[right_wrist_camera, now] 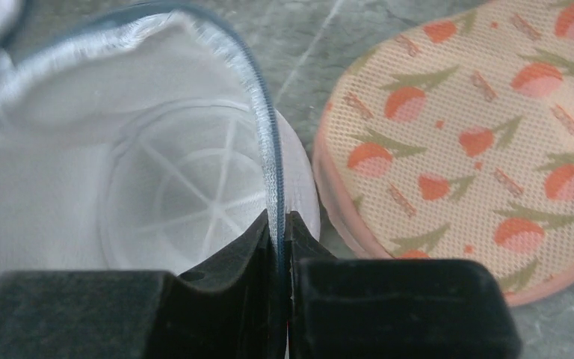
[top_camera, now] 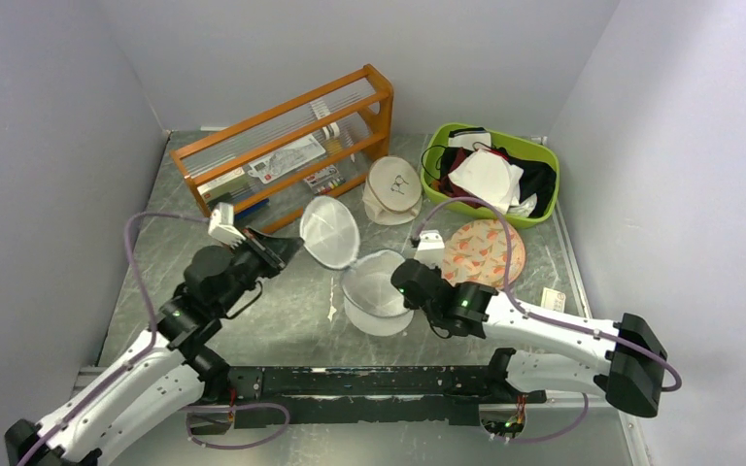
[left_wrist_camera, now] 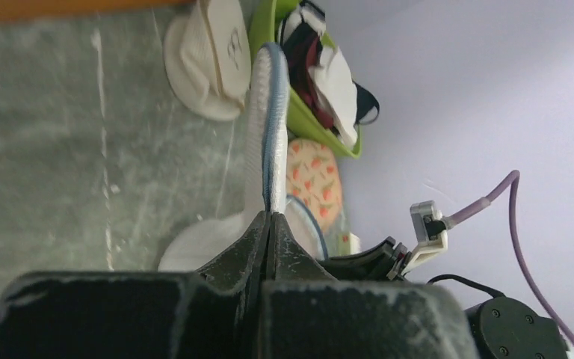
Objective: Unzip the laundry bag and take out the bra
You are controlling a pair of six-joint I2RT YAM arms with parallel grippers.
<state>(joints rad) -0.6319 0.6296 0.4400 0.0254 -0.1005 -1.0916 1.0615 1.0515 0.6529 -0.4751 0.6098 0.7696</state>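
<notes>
Lower centre of the overhead view: your right gripper (top_camera: pixel 406 282) is closed on the rim of the laundry bag (top_camera: pixel 374 296), jaws pinched flat on the dark-edged zip band. Left of centre, your left gripper (top_camera: pixel 287 245) is clamped on the edge of the lid (top_camera: pixel 328 231), which stands flipped open. The bag interior (right wrist view) shows bare white mesh and no garment. Judged handling: light, soft mesh on a springy hoop, so hold the stiff rim, not the netting. Further up, past the peach pad (top_camera: pixel 476 250), the bra (left_wrist_camera: pixel 312 61) appears to be the dark red fabric in the green basket (top_camera: pixel 541 151), upper right. It looks limp and light; pinch a fold.
</notes>
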